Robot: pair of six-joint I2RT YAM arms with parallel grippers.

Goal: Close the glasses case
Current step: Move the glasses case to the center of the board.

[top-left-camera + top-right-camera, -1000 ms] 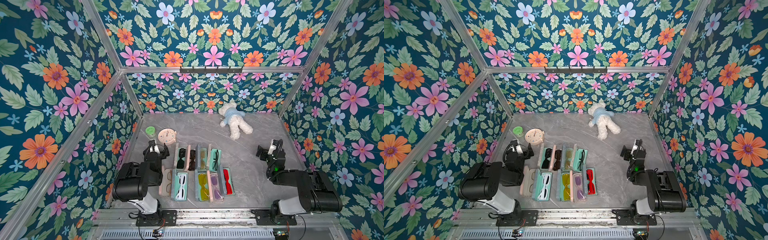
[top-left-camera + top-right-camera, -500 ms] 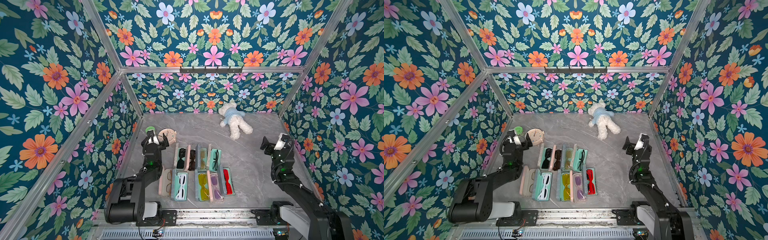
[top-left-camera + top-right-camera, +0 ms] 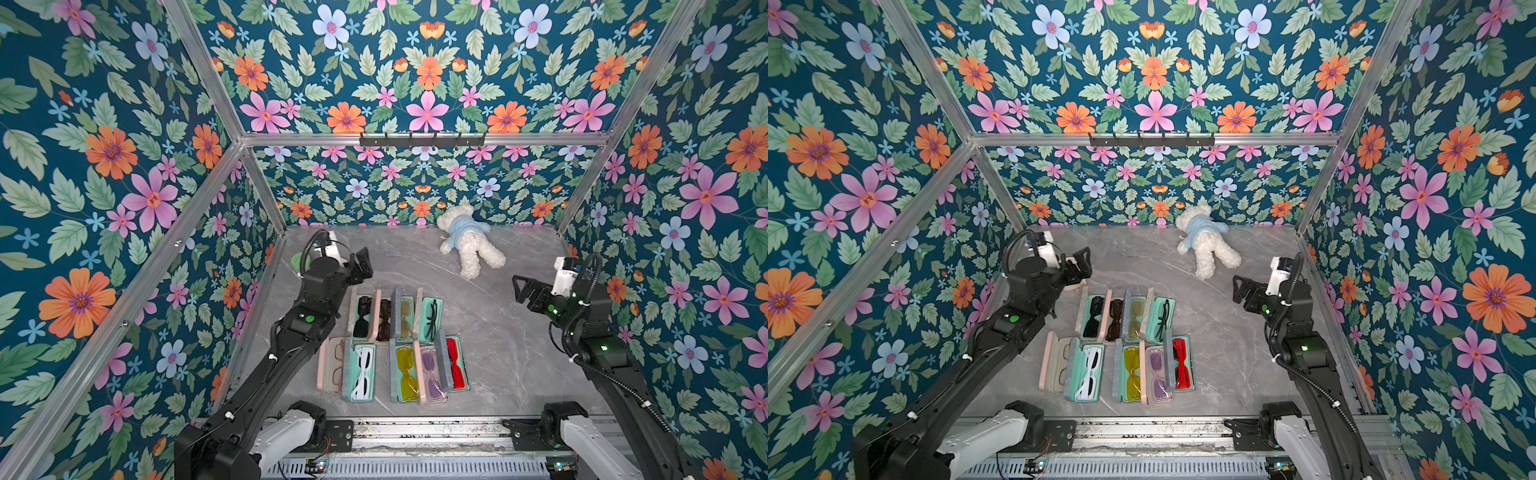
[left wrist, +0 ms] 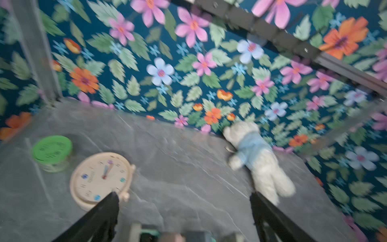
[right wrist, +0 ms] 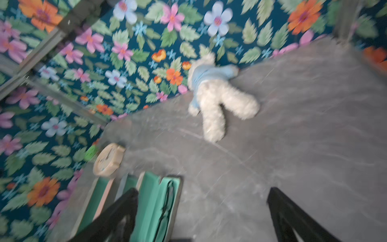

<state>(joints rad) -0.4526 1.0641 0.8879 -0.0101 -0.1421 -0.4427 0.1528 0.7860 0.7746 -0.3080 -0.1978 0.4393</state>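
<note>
The table (image 3: 519, 374) looks like smooth grey stone. The teddy bear (image 3: 473, 249), well ahead of the right pincer (image 3: 519, 289), is fluffy cloth. The clock (image 4: 100, 178) near the left pincer (image 4: 183, 196) looks like smooth plastic.

Teddy bear (image 3: 469, 245) behind glasses cases (image 3: 404, 322)

Both top views are bright, evenly lit and sharp from edge to edge, with saturated colour. Light falls diffusely from above. The grey tabletop (image 3: 519, 365) carries only soft, faint shadows: one under the teddy bear (image 3: 469, 245) near its far edge, and a dimmer strip along its left edge. The aluminium frame rails (image 3: 299, 139) splay outward toward the picture corners, a wide-angle effect. Both wrist views are dimmer, cooler in tone and smeared by motion blur. In them the clock (image 4: 100, 178), the bear and the mint glasses case (image 5: 155, 201) have soft, streaked outlines.
</note>
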